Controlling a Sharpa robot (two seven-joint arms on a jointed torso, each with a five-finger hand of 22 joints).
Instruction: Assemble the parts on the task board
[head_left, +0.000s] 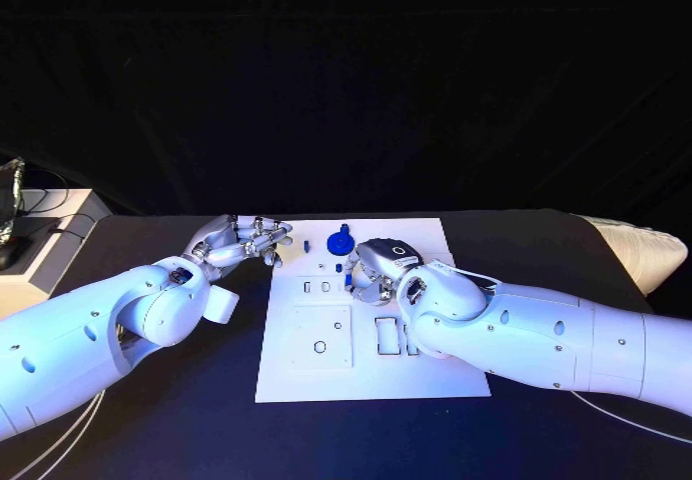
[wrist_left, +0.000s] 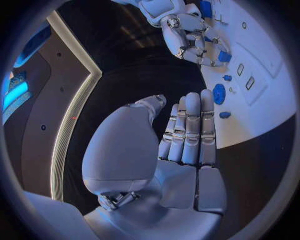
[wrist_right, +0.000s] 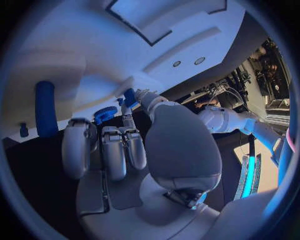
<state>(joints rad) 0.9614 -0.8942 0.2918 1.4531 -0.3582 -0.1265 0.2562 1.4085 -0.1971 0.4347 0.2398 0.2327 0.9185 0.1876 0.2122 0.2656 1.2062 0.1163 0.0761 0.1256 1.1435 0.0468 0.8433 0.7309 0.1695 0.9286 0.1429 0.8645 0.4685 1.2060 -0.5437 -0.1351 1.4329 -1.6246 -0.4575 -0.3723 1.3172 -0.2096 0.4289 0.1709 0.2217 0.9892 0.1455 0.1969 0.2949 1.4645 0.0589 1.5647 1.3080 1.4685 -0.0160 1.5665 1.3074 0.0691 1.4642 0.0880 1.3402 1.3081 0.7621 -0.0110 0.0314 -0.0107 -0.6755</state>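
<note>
On the black counter, the right robot hand pinches a small blue part above the task board; the left robot hand, fingers straight and empty, hovers beside the board's far corner, near a round blue gear.

The left hand hovers, fingers straight and together, holding nothing, beside the task board; a blue gear lies there; the right hand pinches a small blue part
</note>
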